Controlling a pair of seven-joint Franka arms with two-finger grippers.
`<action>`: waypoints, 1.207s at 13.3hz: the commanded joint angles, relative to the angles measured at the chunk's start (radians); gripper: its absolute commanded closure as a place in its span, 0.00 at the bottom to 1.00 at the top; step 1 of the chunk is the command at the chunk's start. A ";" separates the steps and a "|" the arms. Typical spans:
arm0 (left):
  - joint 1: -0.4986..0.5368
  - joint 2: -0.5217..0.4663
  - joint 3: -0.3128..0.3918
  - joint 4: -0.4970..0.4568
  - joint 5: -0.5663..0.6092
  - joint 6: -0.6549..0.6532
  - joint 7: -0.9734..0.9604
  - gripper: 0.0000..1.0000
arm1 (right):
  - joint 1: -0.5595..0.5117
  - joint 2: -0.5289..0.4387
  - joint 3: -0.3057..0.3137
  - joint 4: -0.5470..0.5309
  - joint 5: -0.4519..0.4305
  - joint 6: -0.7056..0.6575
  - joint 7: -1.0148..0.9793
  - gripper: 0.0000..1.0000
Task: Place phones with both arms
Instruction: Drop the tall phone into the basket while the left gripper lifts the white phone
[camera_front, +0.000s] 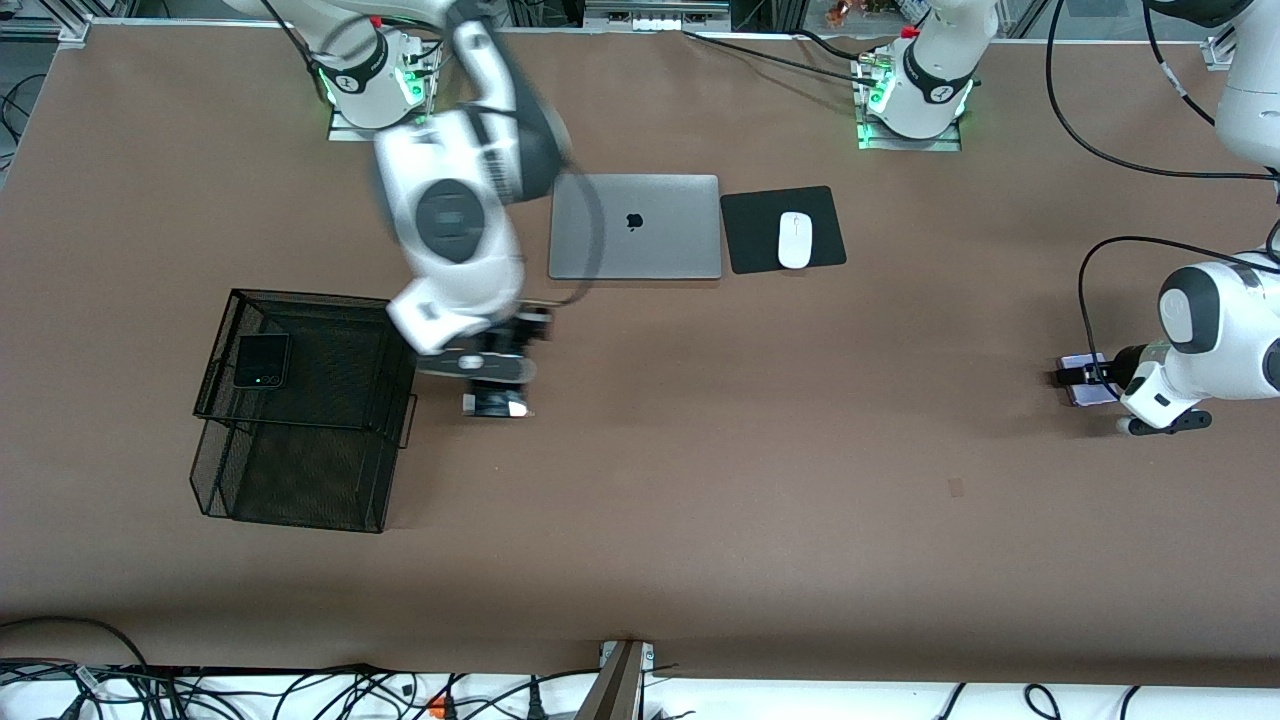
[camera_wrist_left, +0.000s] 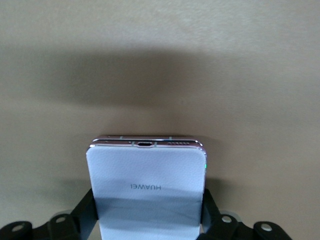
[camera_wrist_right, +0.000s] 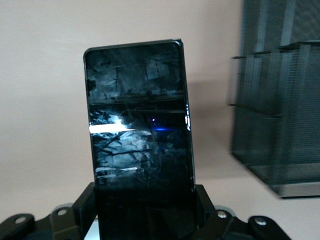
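My right gripper (camera_front: 497, 378) is shut on the long black slab phone (camera_front: 495, 404) and holds it high over the table beside the black mesh basket (camera_front: 300, 470). In the right wrist view the slab (camera_wrist_right: 137, 125) sticks out from the gripper (camera_wrist_right: 145, 220), with the basket (camera_wrist_right: 280, 100) close by. The small black phone with a green dot (camera_front: 262, 360) lies in the basket's upper tier. My left gripper (camera_front: 1075, 378) is closing on the lavender-white phone (camera_front: 1080, 360), low over the table at the left arm's end. That phone (camera_wrist_left: 147, 185) fills the left wrist view between the fingers of the gripper (camera_wrist_left: 147, 225).
A closed grey laptop (camera_front: 635, 227) lies near the robots' bases. A white mouse (camera_front: 795, 240) sits on a black pad (camera_front: 825, 215) beside it. The basket's lower tier opens toward the front camera. Cables run along the table's front edge.
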 joint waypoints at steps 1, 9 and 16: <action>-0.004 -0.007 -0.033 0.033 -0.053 -0.084 0.038 0.79 | 0.019 -0.214 -0.093 -0.316 -0.049 0.130 -0.170 1.00; -0.339 0.006 -0.213 0.274 -0.108 -0.382 -0.012 0.81 | -0.037 -0.159 -0.252 -0.427 -0.044 0.276 -0.433 1.00; -0.772 0.152 -0.213 0.302 -0.259 0.105 -0.472 0.79 | -0.034 -0.093 -0.247 -0.391 0.057 0.267 -0.425 0.00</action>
